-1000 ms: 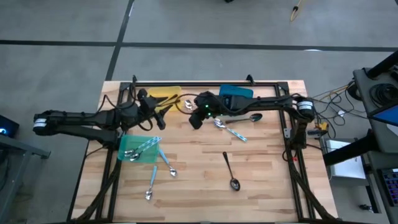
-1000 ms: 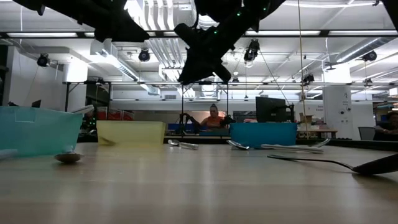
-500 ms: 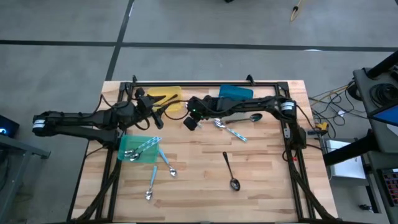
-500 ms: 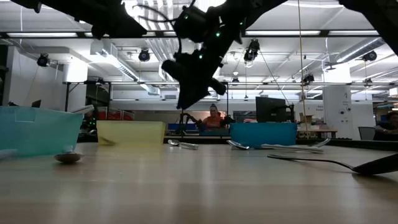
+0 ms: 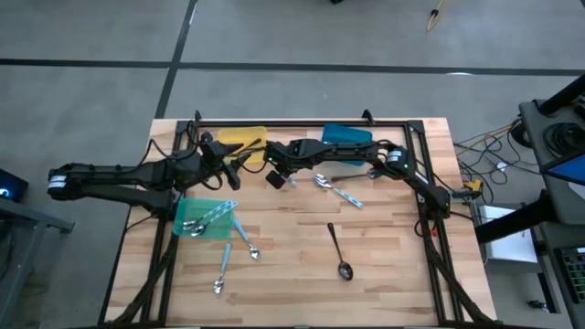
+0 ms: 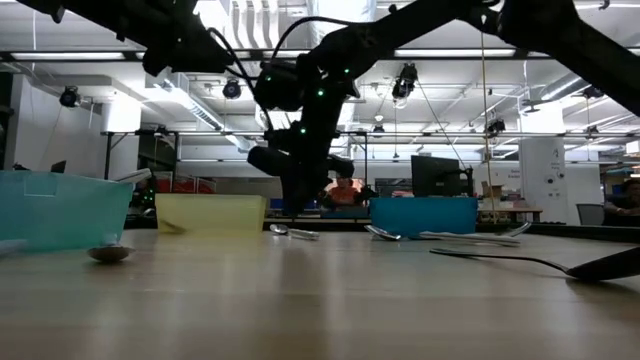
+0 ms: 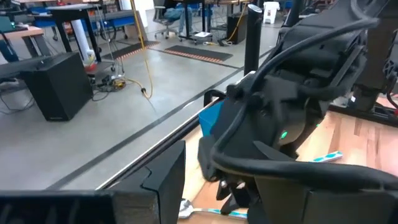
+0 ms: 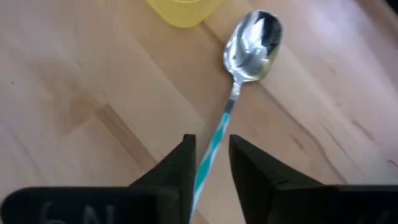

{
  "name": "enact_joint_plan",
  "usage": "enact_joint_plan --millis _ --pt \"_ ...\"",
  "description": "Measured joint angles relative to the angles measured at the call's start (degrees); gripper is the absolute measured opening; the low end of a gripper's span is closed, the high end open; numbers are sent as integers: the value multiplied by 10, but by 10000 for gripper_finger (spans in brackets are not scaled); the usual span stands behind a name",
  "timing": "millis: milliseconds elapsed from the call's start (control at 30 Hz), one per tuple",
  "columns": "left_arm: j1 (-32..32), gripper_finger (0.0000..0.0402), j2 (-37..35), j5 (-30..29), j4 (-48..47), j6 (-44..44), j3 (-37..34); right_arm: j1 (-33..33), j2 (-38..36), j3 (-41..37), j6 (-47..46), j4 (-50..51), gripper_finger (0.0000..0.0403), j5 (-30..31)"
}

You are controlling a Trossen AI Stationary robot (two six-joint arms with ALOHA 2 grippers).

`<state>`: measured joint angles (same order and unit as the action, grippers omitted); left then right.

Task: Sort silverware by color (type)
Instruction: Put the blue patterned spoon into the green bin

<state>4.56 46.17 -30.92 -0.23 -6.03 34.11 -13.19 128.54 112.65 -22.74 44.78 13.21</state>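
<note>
Right wrist view: blue-handled spoon (image 8: 239, 93) lies flat on wooden table (image 8: 74, 93), handle running between the right gripper (image 8: 208, 163) fingers, which stand slightly apart either side; can't tell if they touch it. Bowl sits just beside the yellow bin (image 8: 180, 9), at its 4 o'clock. Left gripper (image 5: 230, 169) hovers at 9 o'clock of the spoon, fingers apart, nothing held.

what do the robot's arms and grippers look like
Both arms are dark, slim and jointed, with black cables looped along them. The right gripper has two flat black fingers, and small green lights glow near its wrist. The left gripper is equally black, and its arm has a pale band at the base.
</note>
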Motion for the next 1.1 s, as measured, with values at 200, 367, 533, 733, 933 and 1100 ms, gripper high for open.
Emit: enact_joint_plan --millis 200,367,533,733,933,1100 --pt "0 164 0 0 0 -5 0 -5 16 14 -4 7 153 -2" --pt "0 164 1 0 0 -5 0 -8 17 4 -3 9 176 -2" --pt "0 164 1 0 1 -5 0 -8 29 4 -3 -1 179 -2" --pt "0 164 1 1 0 -5 -1 -8 47 4 -5 -8 163 -6" --pt "0 164 2 1 1 -5 -1 -9 52 4 -30 -5 101 -24" --pt "0 164 2 1 0 -5 -1 -10 52 3 -44 -4 34 -23"
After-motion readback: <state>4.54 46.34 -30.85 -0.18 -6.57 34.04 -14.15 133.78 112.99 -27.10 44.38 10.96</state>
